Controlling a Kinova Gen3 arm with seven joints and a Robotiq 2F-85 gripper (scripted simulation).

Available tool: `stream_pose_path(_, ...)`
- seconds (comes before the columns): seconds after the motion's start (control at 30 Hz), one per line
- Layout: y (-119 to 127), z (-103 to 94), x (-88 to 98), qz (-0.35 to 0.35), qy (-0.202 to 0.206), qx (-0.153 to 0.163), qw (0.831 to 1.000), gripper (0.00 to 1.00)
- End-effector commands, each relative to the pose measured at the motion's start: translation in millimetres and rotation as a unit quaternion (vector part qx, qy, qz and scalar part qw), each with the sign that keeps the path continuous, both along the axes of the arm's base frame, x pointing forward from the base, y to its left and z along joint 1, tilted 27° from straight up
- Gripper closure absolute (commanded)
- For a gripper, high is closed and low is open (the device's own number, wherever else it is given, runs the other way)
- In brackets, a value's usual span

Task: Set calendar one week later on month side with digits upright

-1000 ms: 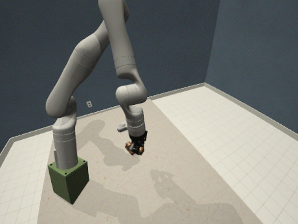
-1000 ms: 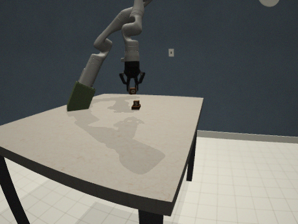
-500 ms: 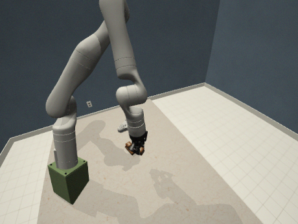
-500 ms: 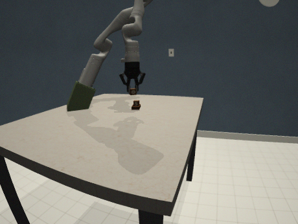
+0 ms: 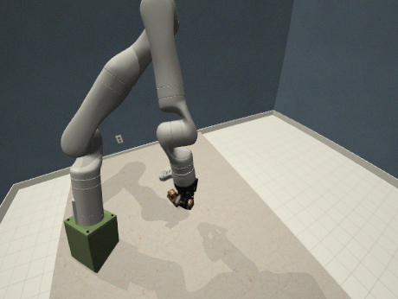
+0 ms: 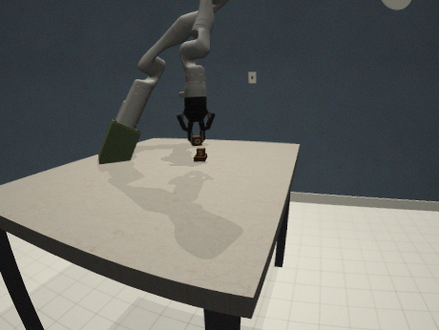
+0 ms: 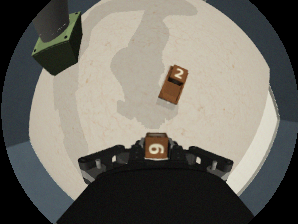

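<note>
Hand (image 5: 186, 206) (image 6: 197, 140) (image 7: 156, 143) part-closed around a raised cube (image 5: 190, 203) (image 6: 197, 140) (image 7: 156, 148).

Cube (image 5: 190, 203) (image 6: 197, 140) (image 7: 156, 148) aloft, other cube (image 5: 172, 194) (image 6: 200, 152) (image 7: 178, 74) in tray (image 6: 200, 158) (image 7: 171, 93)

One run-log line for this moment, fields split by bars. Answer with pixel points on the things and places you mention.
gripper (image 5: 187, 205) (image 6: 197, 138) (image 7: 156, 143): closed on one cube (image 6: 197, 140) (image 7: 156, 148) | cube: above table | other cube (image 6: 200, 152) (image 7: 178, 73): in tray (image 6: 200, 158) (image 7: 171, 93)

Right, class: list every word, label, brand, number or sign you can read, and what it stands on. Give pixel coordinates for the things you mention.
"2": top of the brown cube (image 5: 172, 193) (image 6: 200, 152) (image 7: 178, 73) in the brown tray (image 6: 200, 158) (image 7: 171, 93).
"6" or "9", sideways: held brown cube (image 5: 190, 202) (image 6: 197, 140) (image 7: 156, 147), in the pincer (image 5: 187, 204) (image 6: 197, 139) (image 7: 156, 143).
Exterior view's digits, both cubes: too blurred.
</note>
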State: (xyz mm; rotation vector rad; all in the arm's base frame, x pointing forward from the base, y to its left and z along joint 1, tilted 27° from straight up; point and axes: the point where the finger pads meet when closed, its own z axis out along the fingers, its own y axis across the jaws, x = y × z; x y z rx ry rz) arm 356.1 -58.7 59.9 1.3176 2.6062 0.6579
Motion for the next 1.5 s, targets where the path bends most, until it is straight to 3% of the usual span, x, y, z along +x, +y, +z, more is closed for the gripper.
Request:
stream_pose_path(0.0, 3, -9.1, -1.1, 0.000, 0.005, 0.003, 1.000, 0.72)
stream_pose_path(0.73, 18, -50.8, 13.7, 0.000, 0.005, 0.003, 1.000, 0.72)
stream_pose_path(1.47, 23, -65.5, 18.9, 0.000, 0.005, 0.003, 1.000, 0.72)
